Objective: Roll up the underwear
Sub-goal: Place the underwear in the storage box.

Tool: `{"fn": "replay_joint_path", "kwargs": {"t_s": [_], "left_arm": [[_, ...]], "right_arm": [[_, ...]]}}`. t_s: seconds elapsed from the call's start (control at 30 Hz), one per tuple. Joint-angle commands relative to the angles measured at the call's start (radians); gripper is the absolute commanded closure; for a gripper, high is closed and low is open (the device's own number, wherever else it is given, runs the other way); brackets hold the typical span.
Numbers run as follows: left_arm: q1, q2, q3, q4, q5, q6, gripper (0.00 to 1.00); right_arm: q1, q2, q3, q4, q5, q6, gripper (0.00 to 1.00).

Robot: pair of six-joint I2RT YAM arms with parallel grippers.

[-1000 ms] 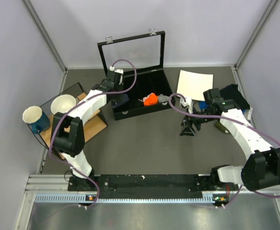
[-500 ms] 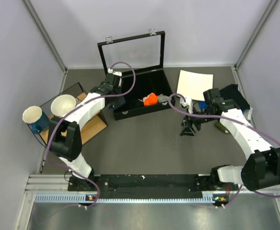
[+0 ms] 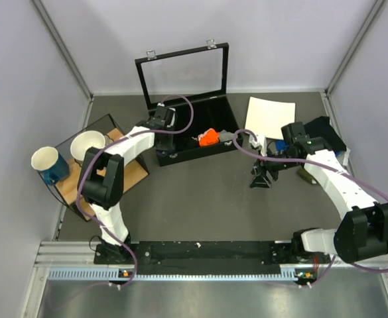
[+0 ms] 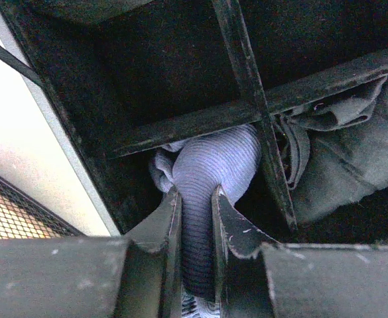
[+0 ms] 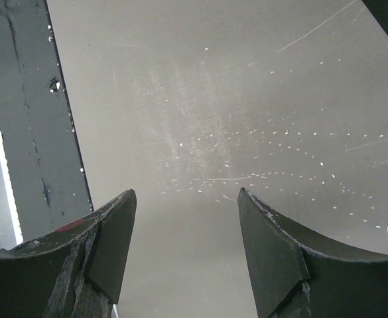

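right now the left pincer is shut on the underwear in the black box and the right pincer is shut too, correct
No. The right pincer is open and empty over the table, as the right wrist view shows. The left pincer is indeed shut on the underwear in the black box.

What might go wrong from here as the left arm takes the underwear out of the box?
1. The left gripper is shut on a narrow bunch of the underwear, which presses against a divider; pulling may snag it or let it slip.
2. The dark cloth in the next compartment could get dragged along.
3. The right gripper hangs open over the table, so nothing steadies the box.
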Motion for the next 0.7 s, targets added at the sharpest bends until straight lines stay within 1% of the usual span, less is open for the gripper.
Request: {"fn": "replay_joint_path", "kwargs": {"t_s": [0.0,0.23,0.3,0.4,0.53,0.67], "left_arm": [[-0.005,0.065,0.005,0.063,0.045,-0.035,1.00],[-0.005,0.109,-0.053,0.126,0.055,-0.034,1.00],[-0.005,0.111,-0.048,0.131,0.074,-0.026,1.00],[-0.005,0.068,-0.067,0.146,0.085,-0.023,1.00],[-0.004,-0.036,-0.079,0.180,0.107,0.006,1.00],[-0.004,-0.082,-0.082,0.210,0.122,0.037,1.00]], "right_arm": [[-0.005,0.007,-0.007,0.019,-0.008,0.006,0.36],[-0.005,0.007,-0.008,0.018,-0.007,0.005,0.36],[-0.007,0.007,-0.008,0.018,-0.005,0.005,0.36],[-0.005,0.007,-0.010,0.018,-0.002,0.003,0.36],[-0.005,0.005,-0.010,0.018,-0.005,0.003,0.36],[-0.005,0.000,-0.008,0.019,-0.004,0.003,0.36]]}}
